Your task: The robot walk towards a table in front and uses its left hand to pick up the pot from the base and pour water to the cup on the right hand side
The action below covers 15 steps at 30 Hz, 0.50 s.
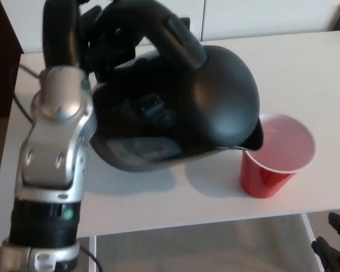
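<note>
Black pot [198, 107], spout over red cup [275, 161]

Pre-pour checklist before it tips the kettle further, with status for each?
1. Left hand gripping the kettle by its handle: ok.
2. Kettle lifted off the table: ok, its shadow lies below it.
3. Spout over the cup mouth: ok, it overlaps the left rim.
4. Cup upright: ok.
5. Water flowing or cup filling: cannot tell, no stream visible.
6. Right hand clear of the cup: ok, its dark tips show at the bottom right corner, away from the cup.
</note>
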Available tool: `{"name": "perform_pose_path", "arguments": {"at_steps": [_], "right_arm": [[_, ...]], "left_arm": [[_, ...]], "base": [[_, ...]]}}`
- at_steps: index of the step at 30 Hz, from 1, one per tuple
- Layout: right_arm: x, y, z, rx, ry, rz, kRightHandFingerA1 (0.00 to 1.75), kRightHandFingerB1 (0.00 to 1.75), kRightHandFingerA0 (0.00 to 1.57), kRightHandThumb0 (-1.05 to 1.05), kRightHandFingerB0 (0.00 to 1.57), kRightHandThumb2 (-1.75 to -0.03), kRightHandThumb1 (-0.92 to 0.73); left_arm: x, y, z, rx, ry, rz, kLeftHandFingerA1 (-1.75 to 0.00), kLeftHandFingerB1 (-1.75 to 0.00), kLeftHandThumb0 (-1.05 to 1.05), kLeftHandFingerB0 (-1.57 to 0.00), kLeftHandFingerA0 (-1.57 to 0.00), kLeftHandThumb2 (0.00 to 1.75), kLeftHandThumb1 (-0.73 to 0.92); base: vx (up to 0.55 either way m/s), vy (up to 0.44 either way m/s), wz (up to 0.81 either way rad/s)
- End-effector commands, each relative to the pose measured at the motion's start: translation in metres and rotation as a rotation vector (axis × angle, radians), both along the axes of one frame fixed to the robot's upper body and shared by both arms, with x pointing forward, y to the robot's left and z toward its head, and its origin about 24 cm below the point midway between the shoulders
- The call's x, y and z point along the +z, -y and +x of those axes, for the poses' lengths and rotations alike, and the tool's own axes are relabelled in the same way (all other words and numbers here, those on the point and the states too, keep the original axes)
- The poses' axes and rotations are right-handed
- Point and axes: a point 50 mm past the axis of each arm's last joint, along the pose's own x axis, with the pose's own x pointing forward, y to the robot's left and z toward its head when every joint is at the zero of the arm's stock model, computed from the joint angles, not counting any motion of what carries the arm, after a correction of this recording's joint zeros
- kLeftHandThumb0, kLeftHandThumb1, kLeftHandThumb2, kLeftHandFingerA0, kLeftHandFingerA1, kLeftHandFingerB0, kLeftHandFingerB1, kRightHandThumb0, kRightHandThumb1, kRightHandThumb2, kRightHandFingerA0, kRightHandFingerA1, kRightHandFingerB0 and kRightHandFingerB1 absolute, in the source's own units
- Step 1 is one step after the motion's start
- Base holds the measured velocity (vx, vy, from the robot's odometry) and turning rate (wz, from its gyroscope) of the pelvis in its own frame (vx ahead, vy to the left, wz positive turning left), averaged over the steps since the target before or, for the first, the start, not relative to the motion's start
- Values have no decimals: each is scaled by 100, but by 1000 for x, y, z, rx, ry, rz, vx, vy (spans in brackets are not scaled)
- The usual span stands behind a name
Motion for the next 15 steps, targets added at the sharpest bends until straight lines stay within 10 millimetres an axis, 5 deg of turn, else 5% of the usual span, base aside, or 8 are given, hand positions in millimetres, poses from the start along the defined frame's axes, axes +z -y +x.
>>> {"name": "perform_pose_path", "arguments": {"at_steps": [1,6,7,11,12,14,15], "right_arm": [[3,5,1,-1,-5,-25,44,34,41,-57,21,-61,-75],[4,4,3,8,0,-27,44,34,40,-57,20,-62,-76],[5,4,4,19,5,-36,45,35,39,-57,19,-62,-76],[7,4,5,34,13,-51,45,35,39,-57,19,-62,-76],[8,5,6,31,13,-44,45,35,40,-58,20,-61,-74],[8,4,6,34,10,-41,44,35,39,-58,20,-61,-74],[8,5,6,32,8,-35,52,44,30,-63,14,-87,-60]], "left_arm": [[25,8,12,103,86,119,-175,-175,-13,-56,-81,54,62],[29,12,16,124,98,159,-175,-175,-13,-56,-81,55,62],[30,15,19,127,102,189,-150,-152,-17,-76,-98,57,58],[30,20,24,134,110,237,-150,-152,-17,-76,-98,57,58],[25,24,27,152,119,301,-114,-97,-23,-104,-108,57,57],[24,25,28,155,146,328,-100,-93,-22,-105,-110,57,58],[23,26,28,146,158,336,-97,-105,-21,-101,-111,57,59]], "base": [[0,0,0],[0,0,0],[0,0,0],[0,0,0],[0,0,0],[0,0,0],[0,0,0]]}}
